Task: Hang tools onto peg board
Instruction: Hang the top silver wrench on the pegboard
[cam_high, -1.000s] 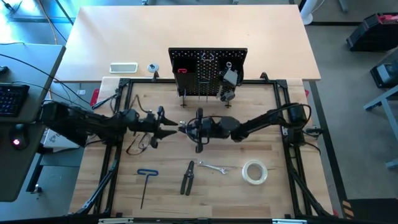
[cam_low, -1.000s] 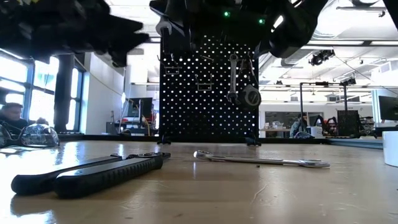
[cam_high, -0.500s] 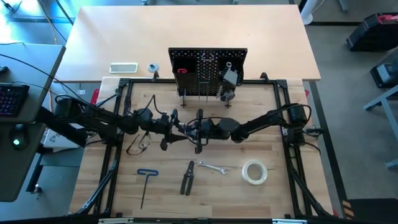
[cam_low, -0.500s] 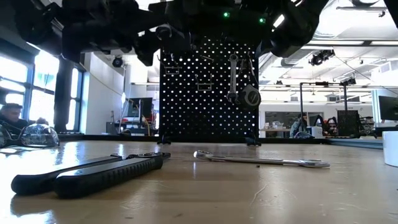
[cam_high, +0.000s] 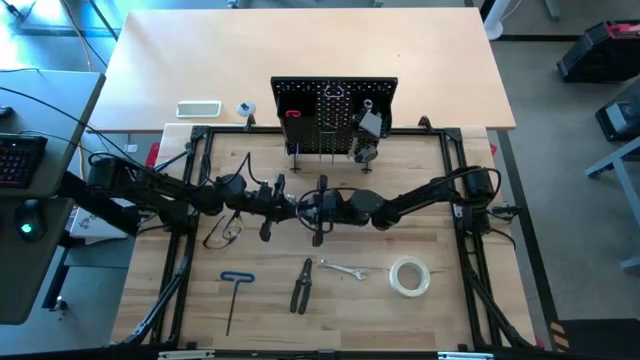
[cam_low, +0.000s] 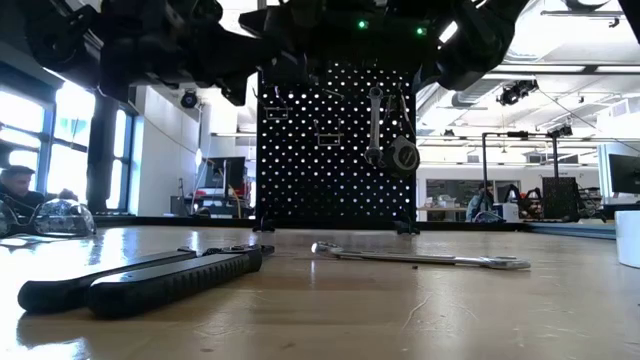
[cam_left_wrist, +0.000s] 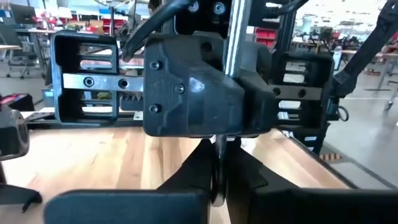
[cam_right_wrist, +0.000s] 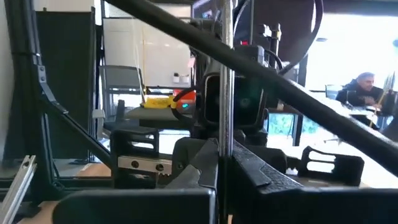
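Two grippers are meeting nose to nose above the middle of the wooden table (cam_high: 440, 250), in front of the peg board (cam_high: 333, 112). The left gripper (cam_high: 297, 209) and the right gripper (cam_high: 308, 208) are both pinching a thin silver wrench (cam_high: 320, 212), which is showing as an upright metal strip between each pair of pressed-together fingers in the wrist views. The peg board is standing upright at the table's far edge, already carrying a hanging wrench (cam_low: 375, 120) and a round tape measure (cam_low: 403, 155). Pliers (cam_high: 301, 285), a second wrench (cam_high: 343, 269), a tape roll (cam_high: 409, 276), a blue hex key (cam_high: 234, 297) and safety glasses (cam_high: 225, 231) are lying on the wood (all apart from one another). Beyond the table, large windows (cam_low: 35, 150) and a workshop with ceiling lights are showing, and a person (cam_right_wrist: 364, 90) is sitting in the background.
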